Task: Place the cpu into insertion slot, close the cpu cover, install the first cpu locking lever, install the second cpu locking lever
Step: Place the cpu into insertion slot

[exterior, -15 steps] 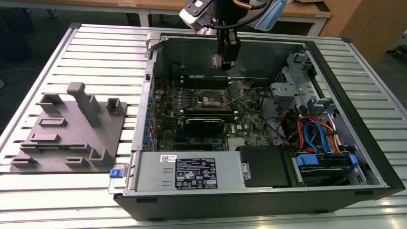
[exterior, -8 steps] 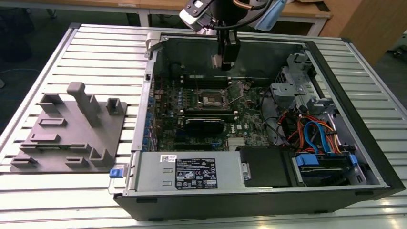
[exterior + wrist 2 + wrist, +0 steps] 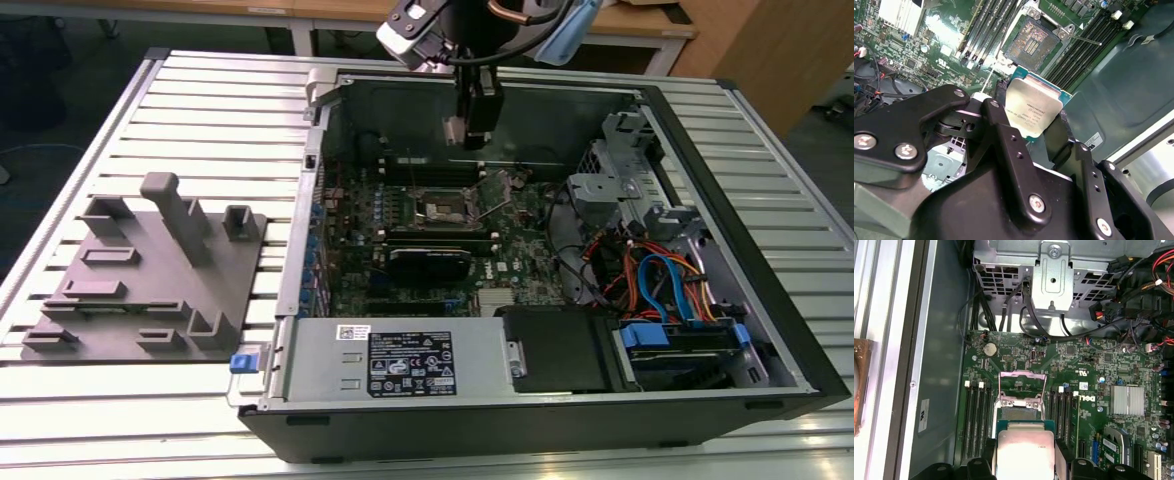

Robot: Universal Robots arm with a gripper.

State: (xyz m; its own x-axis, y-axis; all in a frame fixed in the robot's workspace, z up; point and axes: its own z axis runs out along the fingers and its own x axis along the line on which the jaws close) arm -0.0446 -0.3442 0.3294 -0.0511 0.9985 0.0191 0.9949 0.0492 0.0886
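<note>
Hanging inside the open computer case (image 3: 747, 330) in the exterior view, the gripper (image 3: 474, 135) sits above the green motherboard (image 3: 527, 270), well clear of the board. Both wrist views show it clamped on the one cpu (image 3: 1034, 112): two black fingers (image 3: 1004, 140) pinch the chip by opposite edges, with the jaws set only as wide as the chip.

The cpu is nearly square, so it has no marked long axis. Its dull silver top faces up toward the cameras, and a strip of green-blue edge shows on the side nearest the insertion slot (image 3: 1031, 42). The chip looks roughly level with the board, though the slanted views make any tilt hard to judge.

The single insertion slot lies bare, its dark pin field uncovered, and the cpu hovers near it without touching it. In the first wrist view the gripper (image 3: 1024, 460) holds the cpu (image 3: 1023, 452) just short of the slot, and the one cpu cover (image 3: 1022, 386) stands swung open on the far side, green board visible through its window.

Long black memory slots (image 3: 976, 420) flank the socket on both sides, seemingly four on each side. One grey fixture block (image 3: 147, 270) rests on the slatted table (image 3: 200, 100), toward the exterior view's left of the case.
</note>
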